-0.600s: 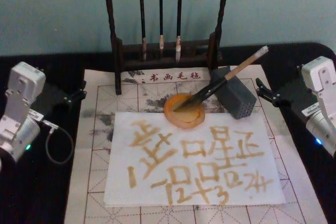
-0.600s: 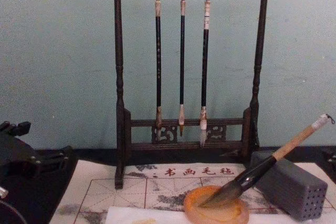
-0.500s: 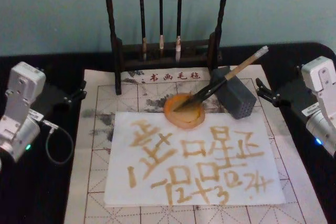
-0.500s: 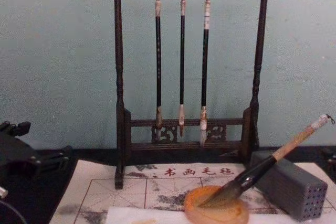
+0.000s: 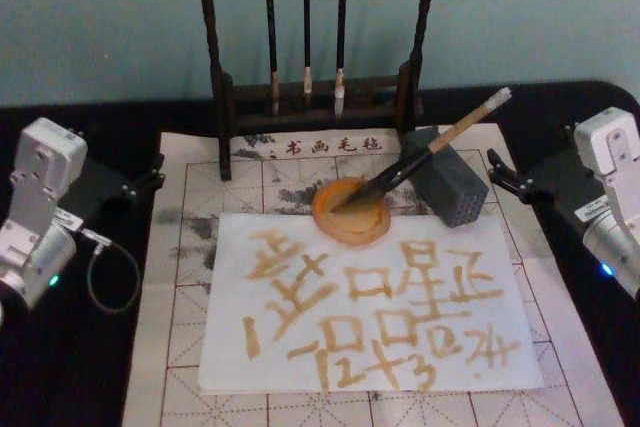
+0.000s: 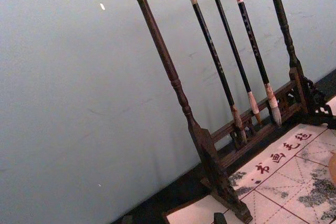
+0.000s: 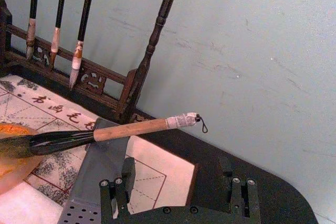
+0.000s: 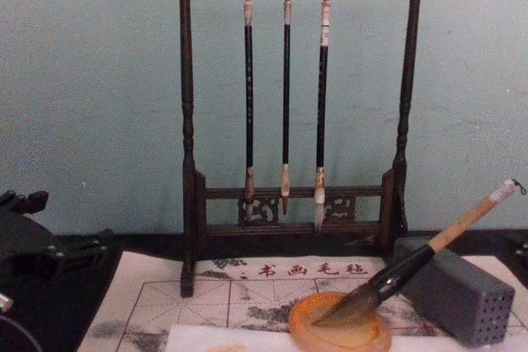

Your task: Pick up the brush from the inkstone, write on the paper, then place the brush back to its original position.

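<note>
Bamboo handle propped on the grey block [image 5: 452, 190], tuft in the inkstone [image 5: 335, 233] at the paper's [image 5: 520, 347] far edge: the brush [image 5: 430, 152] wants the right claw [image 5: 497, 171], spread and empty nearby, pinching mid-handle and lifting slowly, while the left claw [image 5: 152, 175] idles far left.

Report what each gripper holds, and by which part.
Nothing is held. The brush lies free, tuft in the inkstone, handle on the grey block; the left gripper and right gripper sit clear of it.

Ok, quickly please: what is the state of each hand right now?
Left hand: open, holding nothing.
Right hand: open, holding nothing; the brush rests in the inkstone.
</note>
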Robot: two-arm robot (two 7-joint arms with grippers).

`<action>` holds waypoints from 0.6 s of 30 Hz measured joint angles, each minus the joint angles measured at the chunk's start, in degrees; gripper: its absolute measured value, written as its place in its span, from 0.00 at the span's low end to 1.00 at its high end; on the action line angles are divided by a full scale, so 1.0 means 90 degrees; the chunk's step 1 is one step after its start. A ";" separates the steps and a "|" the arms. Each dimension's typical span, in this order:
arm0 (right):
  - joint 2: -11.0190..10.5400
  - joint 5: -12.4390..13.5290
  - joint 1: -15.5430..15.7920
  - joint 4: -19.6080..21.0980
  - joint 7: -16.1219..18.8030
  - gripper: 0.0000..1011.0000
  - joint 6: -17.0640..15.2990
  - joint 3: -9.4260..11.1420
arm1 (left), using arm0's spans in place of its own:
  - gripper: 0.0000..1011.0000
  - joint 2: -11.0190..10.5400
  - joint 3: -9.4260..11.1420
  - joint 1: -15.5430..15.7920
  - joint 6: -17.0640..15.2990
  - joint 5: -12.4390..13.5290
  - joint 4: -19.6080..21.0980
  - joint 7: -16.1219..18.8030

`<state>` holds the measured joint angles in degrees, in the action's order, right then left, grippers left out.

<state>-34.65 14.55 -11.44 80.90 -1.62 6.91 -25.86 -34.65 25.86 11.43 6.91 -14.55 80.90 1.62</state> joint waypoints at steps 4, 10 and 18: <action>0.0000 0.0000 0.0000 0.0001 0.0000 0.99 0.0000 0.0000 | 0.99 0.0000 0.0000 0.0000 0.0000 0.0000 0.0000 0.0000; 0.0000 0.0000 0.0000 0.0000 0.0000 0.99 0.0000 0.0000 | 0.99 0.0000 0.0000 0.0000 0.0000 0.0000 0.0000 0.0000; 0.0000 0.0000 0.0000 0.0000 0.0000 0.99 0.0000 0.0000 | 0.99 0.0000 0.0000 0.0000 0.0000 0.0000 0.0001 0.0000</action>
<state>-34.65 14.55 -11.43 80.90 -1.62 6.91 -25.86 -34.65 25.86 11.43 6.91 -14.55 80.90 1.62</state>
